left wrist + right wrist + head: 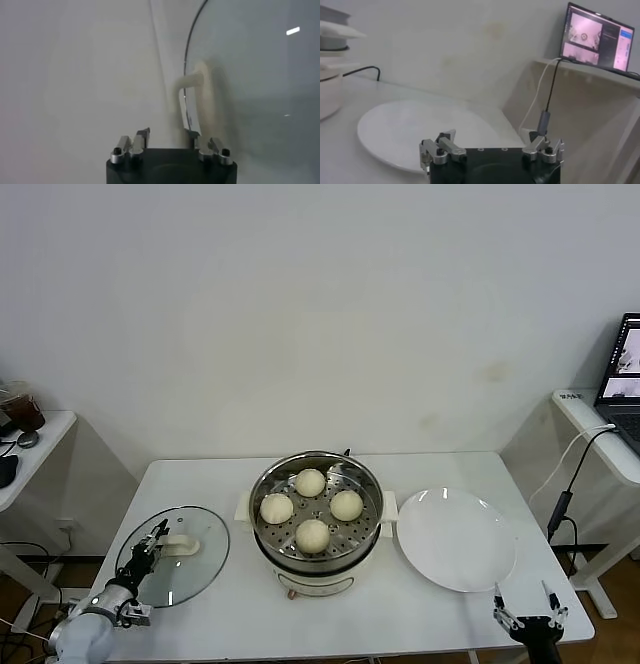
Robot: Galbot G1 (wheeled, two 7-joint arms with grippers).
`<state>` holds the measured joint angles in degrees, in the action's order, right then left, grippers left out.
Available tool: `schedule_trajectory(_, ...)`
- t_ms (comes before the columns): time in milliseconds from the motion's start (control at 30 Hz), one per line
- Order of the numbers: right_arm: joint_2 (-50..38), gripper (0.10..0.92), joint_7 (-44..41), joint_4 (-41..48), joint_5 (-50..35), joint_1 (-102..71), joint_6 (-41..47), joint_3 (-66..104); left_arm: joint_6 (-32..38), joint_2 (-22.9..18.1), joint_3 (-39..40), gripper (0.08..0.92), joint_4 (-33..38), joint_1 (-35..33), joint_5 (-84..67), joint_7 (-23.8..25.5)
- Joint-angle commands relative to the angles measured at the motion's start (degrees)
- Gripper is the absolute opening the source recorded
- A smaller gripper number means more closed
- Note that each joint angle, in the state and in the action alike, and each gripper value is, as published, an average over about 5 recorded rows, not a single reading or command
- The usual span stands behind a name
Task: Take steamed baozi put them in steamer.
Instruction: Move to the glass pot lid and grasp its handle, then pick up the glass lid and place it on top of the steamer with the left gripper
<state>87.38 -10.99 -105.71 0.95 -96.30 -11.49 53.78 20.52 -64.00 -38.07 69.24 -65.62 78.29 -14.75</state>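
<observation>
Steel steamer (316, 519): round, shiny pot with a perforated tray, on a cream base at the table's (420, 467) centre.
Baozi (313, 535): four smooth, cream-white domes, all on the tray — set in a diamond, apart from each other.
Plate (457, 538): flat, glossy white, bare, just right of the steamer.
Lid (175, 556): clear glass disc with a white handle, flat on the table left of the steamer.
Left gripper (152, 547): fingers spread, empty, over the lid's middle, closing on the handle.
Right gripper (529, 610): fingers wide, empty, at the table's front edge near the plate.
Step in hand: judged to be finished loading — no bun is left outside.
Technique: if the lid goes on next, grip the handle squarely, lift level, lower centred; the soft dough would dent under the rim.
</observation>
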Motion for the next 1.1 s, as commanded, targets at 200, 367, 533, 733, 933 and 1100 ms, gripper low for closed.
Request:
schedule_trajectory(200, -0.4, 0.823, -0.5, -0.3, -0.8, -0.3, -0.1, -0.8, -0.2, 0.6, -0.5, 0.195, 3.6, -2.3, -6.3, -1.7)
schedule_trajectory(367, -1.2, 0.823, -0.9, -0.6, -0.7, -0.6, -0.5, -0.9, -6.0, 2.2, -1.8, 0.177, 15.7, -8.8, -12.3, -0.9)
schedule_trajectory(533, -2.2, 0.823, -1.4, -1.1, -0.8, -0.9, -0.6, -1.7, -11.7, 5.8, -4.6, 0.176, 28.6, -18.2, -19.0, -0.1)
schedule_trajectory(733, -3.1, 0.823, -2.7, -0.9, -0.8, -0.4, -0.8, -3.4, -24.1, 12.1, -9.0, 0.176, 45.6, -25.5, -29.1, 8.7)
schedule_trajectory(933, -3.2, 0.823, -3.0, 0.1, 0.3, 0.6, -1.6, -5.6, -35.2, 17.1, -1.4, 0.176, 55.5, -20.7, -34.5, 16.0)
schedule_trajectory(1100, -2.4, 0.823, -2.6, 1.7, 2.6, 1.8, -2.5, -7.1, -45.2, 17.9, 16.0, 0.176, 57.2, -9.1, -33.6, 18.4)
